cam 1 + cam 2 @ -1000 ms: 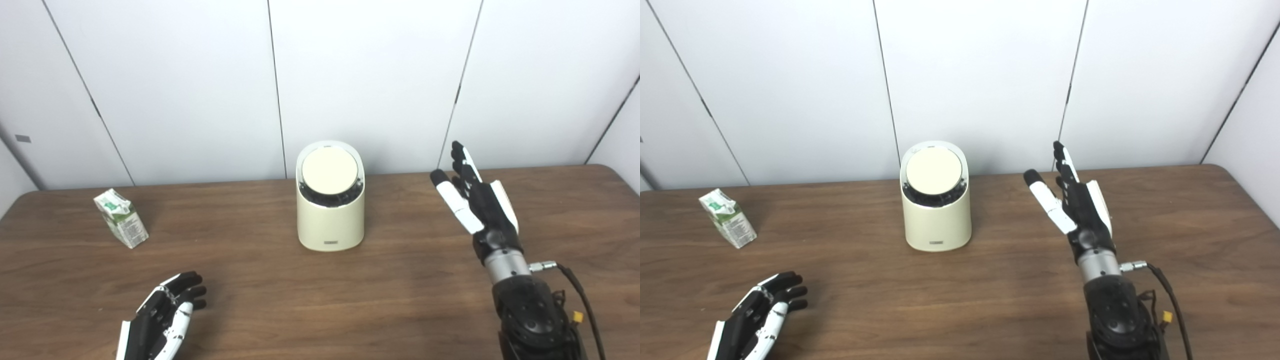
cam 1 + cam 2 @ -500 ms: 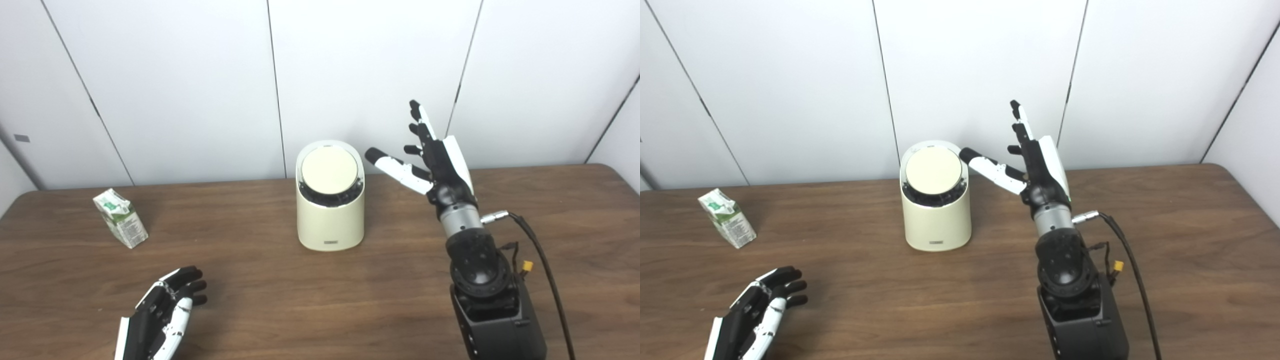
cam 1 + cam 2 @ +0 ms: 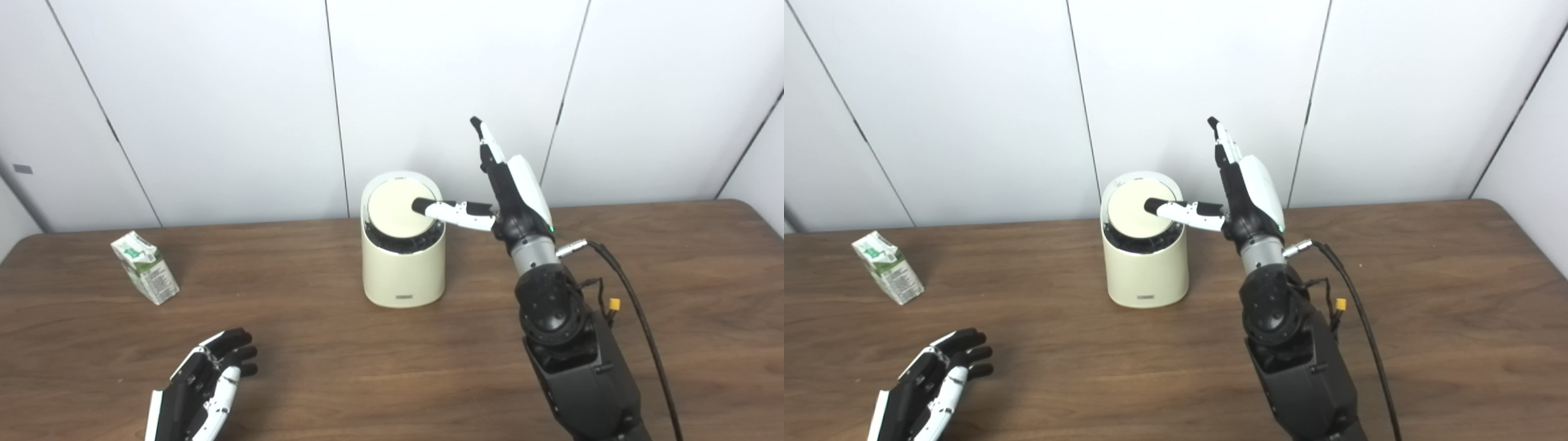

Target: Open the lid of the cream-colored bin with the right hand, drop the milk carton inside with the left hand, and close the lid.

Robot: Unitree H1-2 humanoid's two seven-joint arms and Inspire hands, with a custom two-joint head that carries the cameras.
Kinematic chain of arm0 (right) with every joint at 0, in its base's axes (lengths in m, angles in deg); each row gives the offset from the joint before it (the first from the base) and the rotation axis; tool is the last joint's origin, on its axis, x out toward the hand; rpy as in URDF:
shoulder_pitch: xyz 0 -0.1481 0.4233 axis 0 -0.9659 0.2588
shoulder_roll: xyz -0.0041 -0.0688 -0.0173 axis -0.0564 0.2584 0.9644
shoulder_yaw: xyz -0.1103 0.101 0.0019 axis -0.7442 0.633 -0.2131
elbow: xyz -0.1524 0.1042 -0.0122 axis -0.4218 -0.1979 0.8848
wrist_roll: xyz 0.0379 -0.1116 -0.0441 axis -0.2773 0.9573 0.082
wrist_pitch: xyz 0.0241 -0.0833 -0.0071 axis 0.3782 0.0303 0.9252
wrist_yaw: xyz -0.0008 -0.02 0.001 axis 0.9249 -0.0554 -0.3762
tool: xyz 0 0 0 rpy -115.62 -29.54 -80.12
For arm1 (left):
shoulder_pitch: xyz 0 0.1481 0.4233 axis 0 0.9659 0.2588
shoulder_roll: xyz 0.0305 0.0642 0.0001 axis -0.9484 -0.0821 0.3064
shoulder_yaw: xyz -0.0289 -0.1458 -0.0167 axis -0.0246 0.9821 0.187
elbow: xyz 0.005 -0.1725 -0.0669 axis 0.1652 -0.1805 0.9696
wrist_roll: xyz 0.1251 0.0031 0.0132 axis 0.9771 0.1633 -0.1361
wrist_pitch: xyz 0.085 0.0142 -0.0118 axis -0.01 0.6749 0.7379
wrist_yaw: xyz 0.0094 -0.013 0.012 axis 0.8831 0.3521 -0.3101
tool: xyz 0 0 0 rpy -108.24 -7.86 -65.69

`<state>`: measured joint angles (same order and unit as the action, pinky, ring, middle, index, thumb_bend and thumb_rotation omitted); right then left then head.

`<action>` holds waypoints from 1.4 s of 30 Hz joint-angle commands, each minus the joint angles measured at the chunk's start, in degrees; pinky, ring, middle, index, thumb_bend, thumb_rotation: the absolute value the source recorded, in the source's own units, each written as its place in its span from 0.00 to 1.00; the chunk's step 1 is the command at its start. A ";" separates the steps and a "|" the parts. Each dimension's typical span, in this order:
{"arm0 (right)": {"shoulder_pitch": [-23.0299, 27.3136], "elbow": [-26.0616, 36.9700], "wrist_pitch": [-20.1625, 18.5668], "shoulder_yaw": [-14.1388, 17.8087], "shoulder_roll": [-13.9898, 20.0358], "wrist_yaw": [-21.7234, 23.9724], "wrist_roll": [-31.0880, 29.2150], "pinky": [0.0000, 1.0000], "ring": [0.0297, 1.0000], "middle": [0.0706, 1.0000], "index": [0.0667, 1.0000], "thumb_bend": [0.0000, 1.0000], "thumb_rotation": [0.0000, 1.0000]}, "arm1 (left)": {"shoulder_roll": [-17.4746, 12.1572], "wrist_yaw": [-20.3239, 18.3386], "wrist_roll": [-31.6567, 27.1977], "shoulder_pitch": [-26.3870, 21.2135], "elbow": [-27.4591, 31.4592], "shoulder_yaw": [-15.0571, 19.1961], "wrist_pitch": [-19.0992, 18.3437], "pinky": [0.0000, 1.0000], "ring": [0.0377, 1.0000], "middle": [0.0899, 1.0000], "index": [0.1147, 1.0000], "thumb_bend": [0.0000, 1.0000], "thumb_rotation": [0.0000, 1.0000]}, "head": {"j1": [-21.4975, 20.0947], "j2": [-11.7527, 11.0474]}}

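Standing on wood table [image 3: 343,367]; white wall panels [image 3: 214,104] behind.

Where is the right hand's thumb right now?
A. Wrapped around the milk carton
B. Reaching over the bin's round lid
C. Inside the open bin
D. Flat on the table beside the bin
B. The right hand is raised beside the cream-colored bin, its thumb stretched across the round lid, which lies shut; the milk carton stands untouched far left.

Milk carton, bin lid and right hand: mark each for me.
milk carton [image 3: 146,268], left eye view, printed front face.
bin lid [image 3: 392,211], left eye view, bare cream disc.
right hand [image 3: 1246,196], right eye view, white back shell.
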<state>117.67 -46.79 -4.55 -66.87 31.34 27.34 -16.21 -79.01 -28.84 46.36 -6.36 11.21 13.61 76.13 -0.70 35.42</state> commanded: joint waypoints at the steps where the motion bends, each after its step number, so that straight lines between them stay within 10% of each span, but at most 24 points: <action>1: 2.72 0.35 0.32 -0.50 0.05 -0.47 1.85 0.90 1.00 1.00 1.00 0.84 0.43 | 1.32 0.34 0.20 2.91 1.96 -0.20 1.10 0.64 0.68 0.69 0.67 0.33 0.32 | -0.07 0.06; 24: 3.58 -6.05 -1.68 -4.07 -0.76 -0.71 9.28 0.99 1.00 1.00 0.99 0.83 0.42 | 1.42 0.45 0.12 3.48 2.96 -0.73 0.54 0.62 0.66 0.69 0.67 0.33 0.31 | -0.28 0.31; 42: 5.40 -10.17 -1.33 -3.17 -0.27 -0.67 8.19 0.96 1.00 1.00 0.99 0.83 0.67 | 1.33 0.41 0.15 3.91 3.64 -0.91 -0.04 0.62 0.66 0.69 0.67 0.33 0.31 | -0.39 0.55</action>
<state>119.88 -57.90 -6.49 -70.55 30.99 27.28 -8.03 -78.79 -28.58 46.54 -5.94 12.89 12.93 75.41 -1.05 35.95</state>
